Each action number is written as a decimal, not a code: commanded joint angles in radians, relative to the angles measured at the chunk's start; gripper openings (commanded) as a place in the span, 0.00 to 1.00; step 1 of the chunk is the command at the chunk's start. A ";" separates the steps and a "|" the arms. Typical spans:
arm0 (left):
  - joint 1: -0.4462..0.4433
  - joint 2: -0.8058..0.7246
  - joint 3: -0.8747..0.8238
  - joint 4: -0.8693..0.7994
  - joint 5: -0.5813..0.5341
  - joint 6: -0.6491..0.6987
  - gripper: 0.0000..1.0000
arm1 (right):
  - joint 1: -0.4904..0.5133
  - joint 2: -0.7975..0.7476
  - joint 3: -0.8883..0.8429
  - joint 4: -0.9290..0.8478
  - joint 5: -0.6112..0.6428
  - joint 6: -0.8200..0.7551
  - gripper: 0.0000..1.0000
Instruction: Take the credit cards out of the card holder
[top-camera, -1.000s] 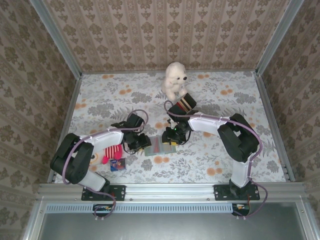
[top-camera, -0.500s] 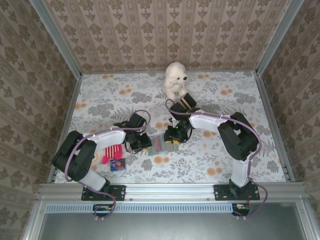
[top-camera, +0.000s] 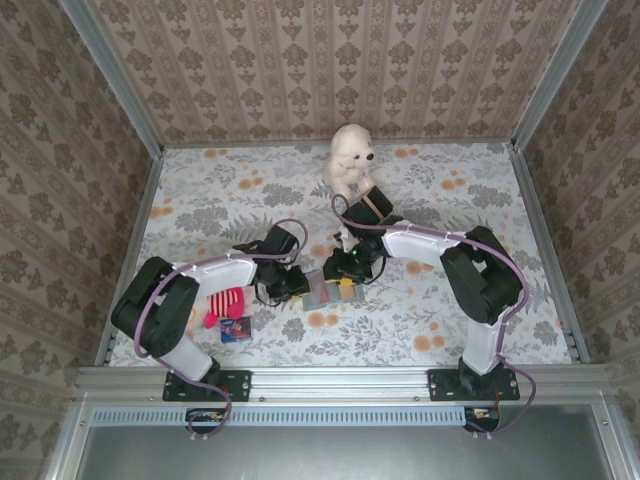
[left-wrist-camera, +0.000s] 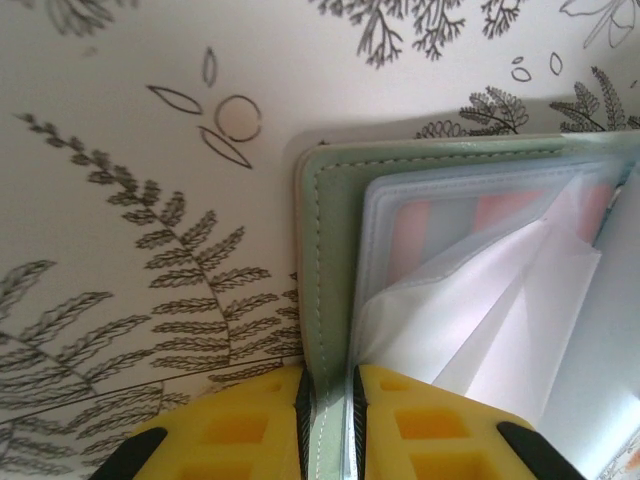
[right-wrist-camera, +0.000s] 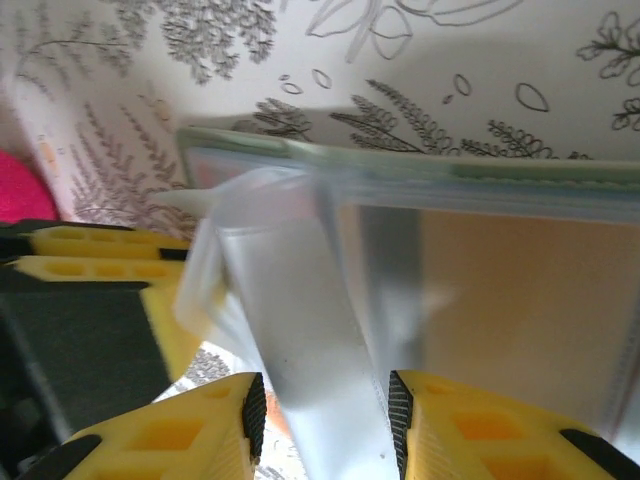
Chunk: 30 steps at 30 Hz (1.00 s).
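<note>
Close to the table's (top-camera: 450, 300) near edge, toward its left corner, lies a small dark blue packet (top-camera: 236, 330). A pink and red striped soft item (top-camera: 225, 302) sits just beyond it.

Further in, about midway between the left and right edges, the card holder (top-camera: 322, 291) lies open on the flowered cloth with an arm at each side. The left claw (top-camera: 293, 287) meets the holder's left end. Seen from the left wrist, the left claw (left-wrist-camera: 330, 425) has its yellow pads squeezed narrow on the sage-green cover (left-wrist-camera: 325, 250), pinching that edge. Clear sleeves fan up beside the cover, and the credit cards (left-wrist-camera: 495, 205) show through them as pink and grey bands, inside the pockets.

The right claw (top-camera: 348, 275) comes in over the holder's far right part. In the right wrist view, the right claw (right-wrist-camera: 322, 425) is partly parted, and a clear sleeve leaf (right-wrist-camera: 310, 330) runs between the pads, reaching only the right one. It is not pinched. A pale orange card (right-wrist-camera: 510, 300) lies under plastic beside the leaf.

Beyond the claws stands a striped box (top-camera: 372, 207), with a white teddy bear (top-camera: 350, 160) near the far edge.
</note>
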 joint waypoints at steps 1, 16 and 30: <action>-0.009 0.031 0.006 -0.011 0.009 0.009 0.20 | -0.013 -0.037 -0.022 0.040 -0.056 0.017 0.40; 0.007 -0.064 0.030 -0.072 -0.007 0.023 0.38 | -0.003 -0.012 -0.024 0.110 -0.156 0.049 0.40; 0.115 -0.260 -0.082 -0.092 -0.020 0.013 0.37 | 0.072 0.031 0.021 0.018 -0.011 0.105 0.35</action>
